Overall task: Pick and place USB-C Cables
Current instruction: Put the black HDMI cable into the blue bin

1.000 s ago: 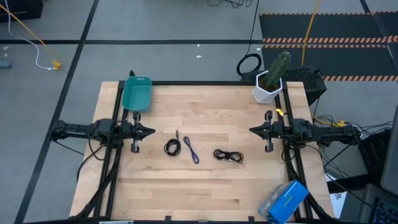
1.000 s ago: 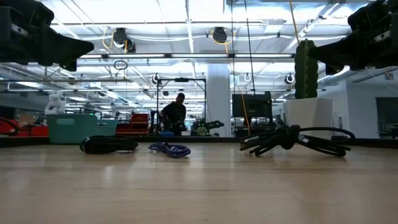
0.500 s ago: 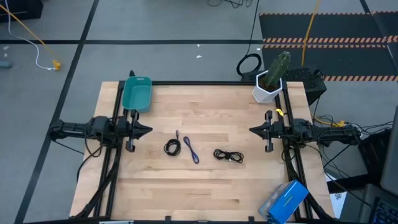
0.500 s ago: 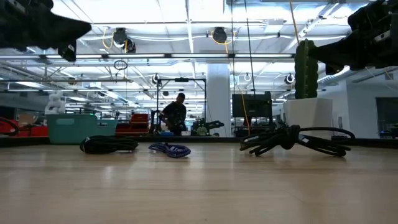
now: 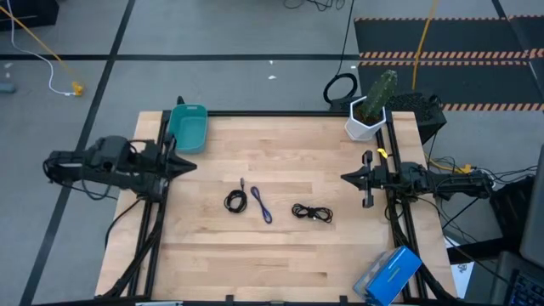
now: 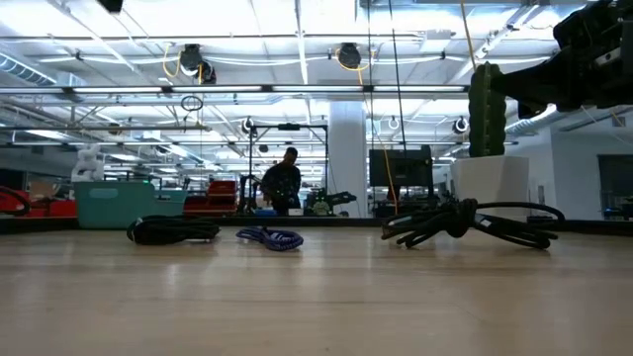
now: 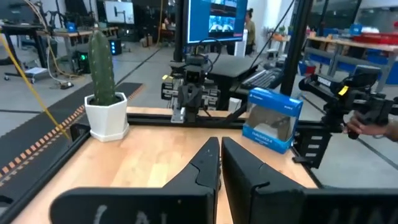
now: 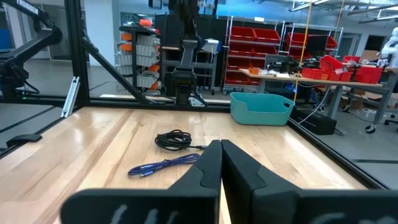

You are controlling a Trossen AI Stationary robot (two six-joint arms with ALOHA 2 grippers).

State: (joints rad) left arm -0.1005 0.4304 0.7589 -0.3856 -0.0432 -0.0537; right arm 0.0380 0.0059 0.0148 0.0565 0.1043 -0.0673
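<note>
Three cables lie loose on the wooden table, untouched. In the high view they are a black coil [image 5: 235,201], a blue-purple cable [image 5: 261,205] and a second black bundle [image 5: 312,212]; the low view shows the same black coil [image 6: 173,229], blue-purple cable [image 6: 269,237] and black bundle [image 6: 465,222]. The teal tray [image 5: 188,127] sits at the far-left corner. My left gripper [image 5: 194,166] hovers shut, high above the left edge, just near of the tray. My right gripper [image 5: 344,178] hovers shut at the right edge, pointing at the cables [image 8: 174,140].
A white pot with a cactus [image 5: 367,119] stands at the table's far-right corner. A blue box [image 5: 389,274] lies at the near-right corner. Black frame rails run along the left and right edges. A person [image 6: 282,183] stands far off in the room behind.
My left arm has risen and drawn back toward the table's left edge, climbing out of the low view; its fingers stay shut. The cables and my right arm have kept still.
</note>
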